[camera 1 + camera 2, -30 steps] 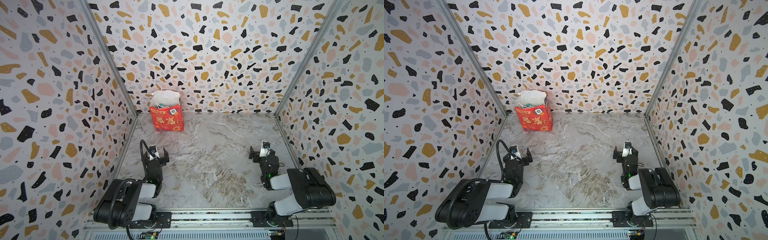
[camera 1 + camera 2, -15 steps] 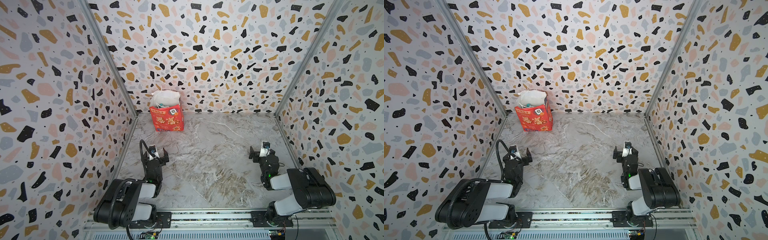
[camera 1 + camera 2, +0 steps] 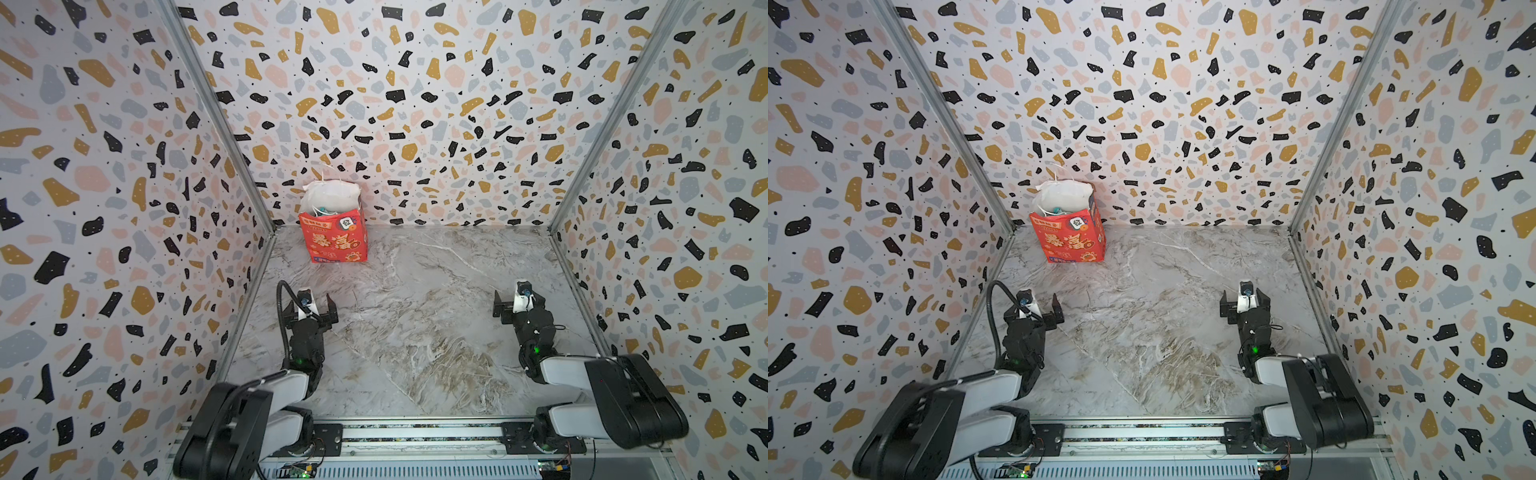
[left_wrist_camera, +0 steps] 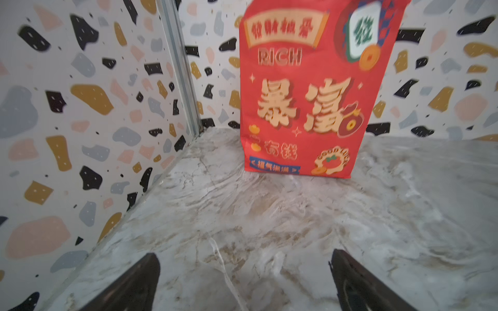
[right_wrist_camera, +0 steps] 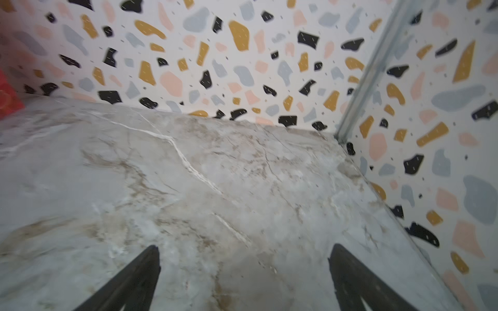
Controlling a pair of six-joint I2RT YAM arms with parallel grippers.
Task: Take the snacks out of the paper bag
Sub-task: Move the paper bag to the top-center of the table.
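light: bright, even, soft shadows | top views: sharp, edges bowed | wrist views: slightly blurred

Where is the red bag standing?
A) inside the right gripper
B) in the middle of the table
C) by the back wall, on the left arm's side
C: the paper bag stands upright close to the back wall, ahead of the open left gripper and apart from it.
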